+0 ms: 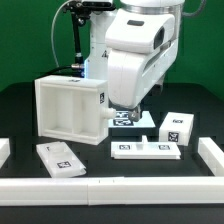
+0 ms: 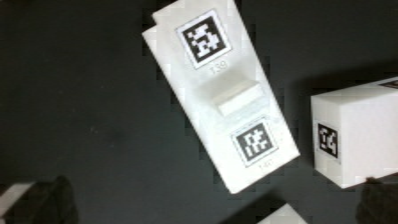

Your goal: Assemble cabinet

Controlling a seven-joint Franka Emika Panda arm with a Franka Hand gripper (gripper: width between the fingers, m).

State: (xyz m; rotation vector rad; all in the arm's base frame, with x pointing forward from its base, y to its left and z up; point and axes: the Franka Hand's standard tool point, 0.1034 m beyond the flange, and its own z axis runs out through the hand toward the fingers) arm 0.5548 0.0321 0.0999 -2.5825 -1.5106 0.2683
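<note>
The cabinet point(image 1: 68, 106), a big white box frame with a tag on its end, stands on the black table at the exterior view's left. My gripper point(image 1: 127, 113) hangs just beside its right end, low over the table. In the wrist view the gripper point(image 2: 210, 203) is open, its dark fingers point(image 2: 36, 198) set wide apart at the frame's corners with nothing between them. Beyond them lies a long flat white panel point(image 2: 222, 95) with two tags and a raised middle, the same panel point(image 1: 146, 150) seen in the exterior view. A small white tagged block point(image 2: 356, 137) sits beside it.
The small block point(image 1: 175, 125) stands at the exterior view's right. Another flat tagged panel point(image 1: 58, 158) lies at the front left. The marker board point(image 1: 138, 121) shows partly under the arm. White rails point(image 1: 110, 187) border the front and the sides point(image 1: 211, 155).
</note>
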